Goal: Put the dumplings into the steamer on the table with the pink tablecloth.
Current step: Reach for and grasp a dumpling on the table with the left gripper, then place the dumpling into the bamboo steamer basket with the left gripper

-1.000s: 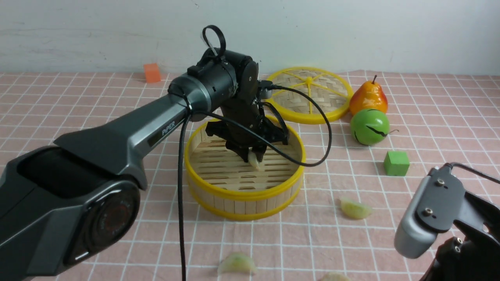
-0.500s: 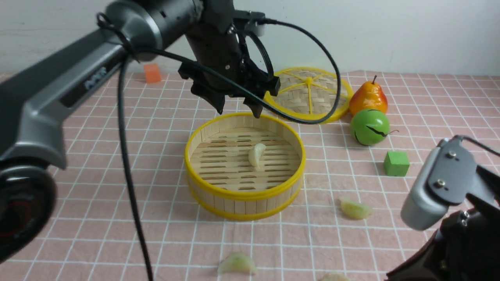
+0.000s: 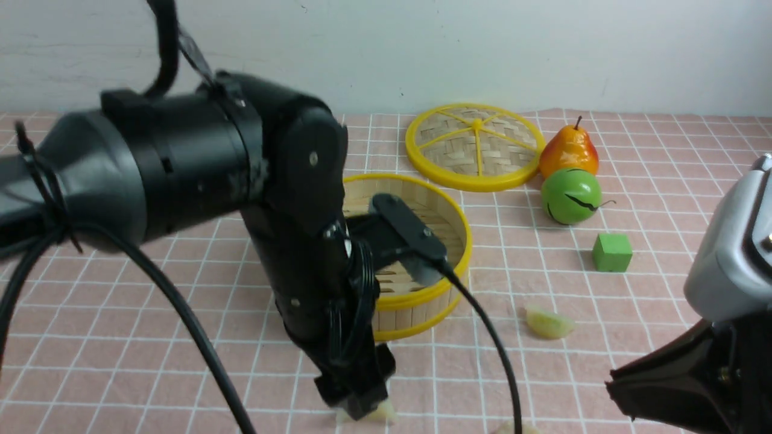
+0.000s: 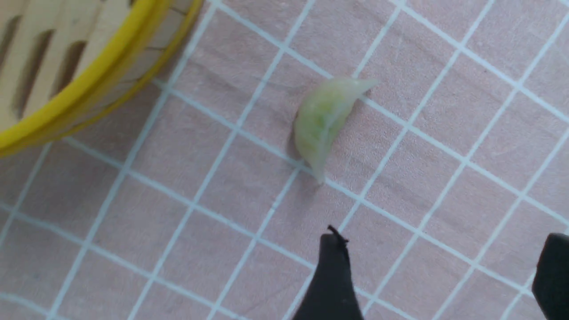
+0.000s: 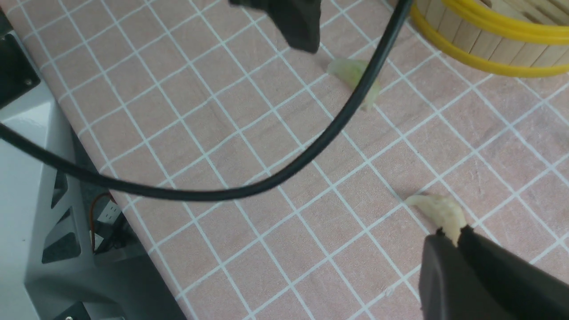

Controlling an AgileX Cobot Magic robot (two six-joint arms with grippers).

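Judging from the steamer, I see my left fingers nearer me, apart and empty, above one dumpling. A second dumpling lies nearer me too; a third sits to its right (pale green, glossy). My right fingers are nearly together.

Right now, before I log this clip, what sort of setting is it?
Probably a robot test tabletop: a grid-patterned pink tablecloth against a plain wall, a bamboo steamer, and a green cube.
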